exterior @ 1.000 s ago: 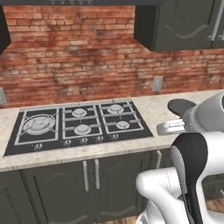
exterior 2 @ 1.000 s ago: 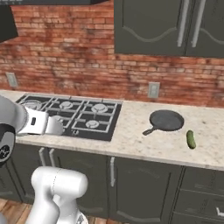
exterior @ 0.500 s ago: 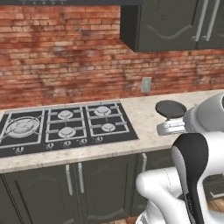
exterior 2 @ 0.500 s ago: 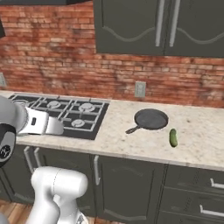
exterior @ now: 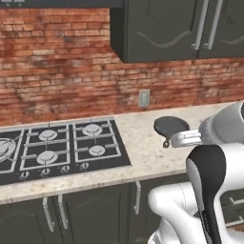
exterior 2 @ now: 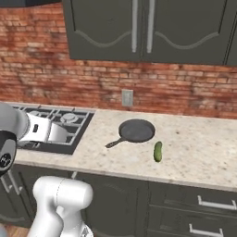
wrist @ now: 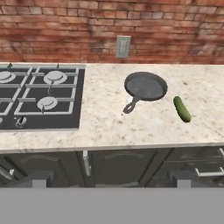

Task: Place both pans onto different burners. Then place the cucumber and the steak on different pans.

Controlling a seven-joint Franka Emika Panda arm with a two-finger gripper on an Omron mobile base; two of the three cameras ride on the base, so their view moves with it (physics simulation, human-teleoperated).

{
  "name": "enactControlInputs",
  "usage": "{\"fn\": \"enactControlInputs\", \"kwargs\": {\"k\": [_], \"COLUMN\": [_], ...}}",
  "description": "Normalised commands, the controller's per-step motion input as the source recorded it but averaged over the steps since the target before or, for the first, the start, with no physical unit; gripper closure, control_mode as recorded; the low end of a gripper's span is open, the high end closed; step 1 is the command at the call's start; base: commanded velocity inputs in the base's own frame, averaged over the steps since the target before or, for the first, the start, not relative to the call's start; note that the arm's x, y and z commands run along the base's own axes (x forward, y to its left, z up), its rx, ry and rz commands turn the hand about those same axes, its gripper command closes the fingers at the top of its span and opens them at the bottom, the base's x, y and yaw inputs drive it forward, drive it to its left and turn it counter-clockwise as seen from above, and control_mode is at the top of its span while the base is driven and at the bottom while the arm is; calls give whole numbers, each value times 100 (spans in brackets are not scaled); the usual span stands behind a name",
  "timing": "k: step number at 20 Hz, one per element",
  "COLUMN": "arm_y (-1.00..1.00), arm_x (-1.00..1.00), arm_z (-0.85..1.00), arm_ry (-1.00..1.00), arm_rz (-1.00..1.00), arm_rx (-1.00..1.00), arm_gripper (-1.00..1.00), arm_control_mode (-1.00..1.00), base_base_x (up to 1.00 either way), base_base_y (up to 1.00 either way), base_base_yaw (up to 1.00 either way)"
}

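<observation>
One dark pan [wrist: 145, 86] lies on the speckled counter to the right of the cooktop, its short handle pointing toward the front edge; it also shows as the pan [exterior: 170, 126] and the pan [exterior 2: 136, 130]. The green cucumber [wrist: 182, 109] lies just right of it, the cucumber [exterior 2: 158, 151] being near the counter's front. The burners [wrist: 55, 76] sit bare under grey grates on the cooktop [exterior: 57, 147]. My gripper [wrist: 110, 179] hangs open and holds nothing, in front of the counter edge and well short of the pan. The steak is out of view.
A wall outlet [wrist: 123, 46] sits in the brick wall behind the pan. Dark upper cabinets [exterior 2: 139, 28] hang above the counter. Cabinet doors and drawers [exterior 2: 217, 203] run below the counter edge. Bare counter [exterior 2: 203, 148] stretches right of the cucumber.
The whole picture has slid left: the base has driven right along the counter. The cooktop now sits at the left and the pan nearer the middle. The gripper stays open.
</observation>
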Motion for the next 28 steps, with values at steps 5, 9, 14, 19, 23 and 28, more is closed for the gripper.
{"fn": "enactControlInputs", "kwargs": {"k": [5, 9, 14, 19, 23, 28], "arm_y": [0, 0, 0, -16, -16, -8], "arm_x": [0, 0, 0, 2, 8, 13], "arm_z": [0, 0, 0, -3, -6, -3], "arm_ry": [0, 0, 0, 0, 0, 0], "arm_rz": [0, 0, 0, -3, 0, -2], "arm_rx": [0, 0, 0, 6, 8, 3], "arm_gripper": [-100, -100, -100, -100, -100, -100], "arm_control_mode": [100, 100, 100, -100, -100, -100], "base_base_x": [40, 51, 26, 1, 0, 0], "base_base_y": [-28, -15, -22, -4, 0, 0], "base_base_yaw": [-4, -4, -4, -1, 0, 0]}}
